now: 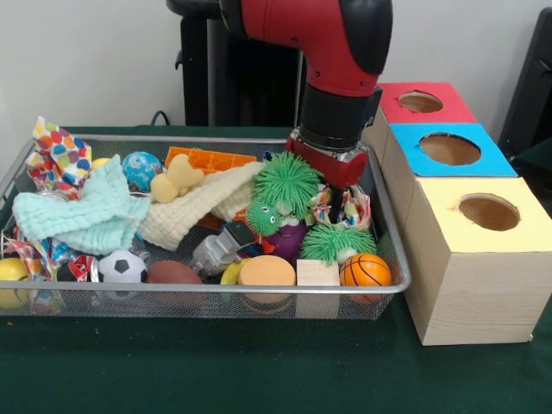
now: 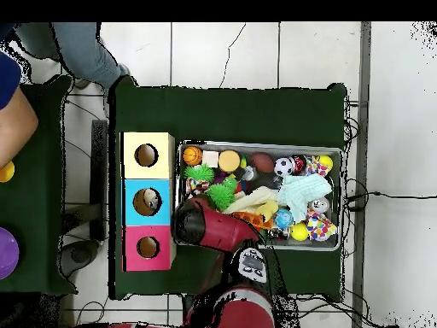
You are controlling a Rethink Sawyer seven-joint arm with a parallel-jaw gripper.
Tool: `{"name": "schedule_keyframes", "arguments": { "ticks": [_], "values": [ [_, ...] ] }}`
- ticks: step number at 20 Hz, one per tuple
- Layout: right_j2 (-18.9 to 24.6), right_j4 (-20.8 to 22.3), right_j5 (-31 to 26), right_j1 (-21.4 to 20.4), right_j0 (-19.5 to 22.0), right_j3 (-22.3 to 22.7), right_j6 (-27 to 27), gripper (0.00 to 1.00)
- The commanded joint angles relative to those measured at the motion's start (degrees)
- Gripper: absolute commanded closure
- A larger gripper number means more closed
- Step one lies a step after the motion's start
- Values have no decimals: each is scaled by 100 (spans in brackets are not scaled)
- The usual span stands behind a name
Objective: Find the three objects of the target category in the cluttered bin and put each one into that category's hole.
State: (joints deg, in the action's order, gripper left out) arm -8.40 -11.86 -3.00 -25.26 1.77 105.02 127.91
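I have the arm lowered into the bin [image 1: 392, 259], and the gripper [image 1: 335, 200] sits at the basket's 3 o'clock end in the front view, pushed down among the toys. Its tips are buried between a green spiky ball [image 1: 286, 183] at its 9 o'clock and a patterned cloth [image 1: 352, 207] beneath it, so I cannot tell how wide the pincer stands or whether it has anything in it. I judge it is down there to pick from the crowded right end, which is the end nearest the boxes.

The hole [image 1: 420, 102] I am serving is in the red-topped box [image 1: 453, 110], at the gripper's 1 o'clock in the front view, behind the blue box [image 1: 487, 159] and the yellow box [image 1: 526, 228]. The three boxes stand in a row just beside the bin's short side, I suppose so each carry stays short.

In the overhead view the arm covers the gripper; the red-topped box's hole [image 2: 148, 247] lies at 9 o'clock from the arm's elbow. Something pale shows inside the blue box's hole [image 2: 148, 202].

A second green spiky ball [image 1: 336, 241], an orange basketball [image 1: 365, 270] and a wooden block [image 1: 317, 272] crowd the near corner, so a lift may drag neighbours along
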Motion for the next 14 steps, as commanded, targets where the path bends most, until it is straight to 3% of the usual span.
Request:
{"name": "schedule_keyframes", "arguments": {
  "ticks": [1, 5, 9, 14],
  "values": [
    [-191, -484, -1376, -255, -428, 140, 1207, 0],
    [-497, -380, -2687, -916, -495, -298, 977, 0],
    [-581, -219, -3628, -1204, -410, -684, 831, 0],
    [-392, -199, -3731, -1263, -178, -759, 646, 0]
  ]
}}
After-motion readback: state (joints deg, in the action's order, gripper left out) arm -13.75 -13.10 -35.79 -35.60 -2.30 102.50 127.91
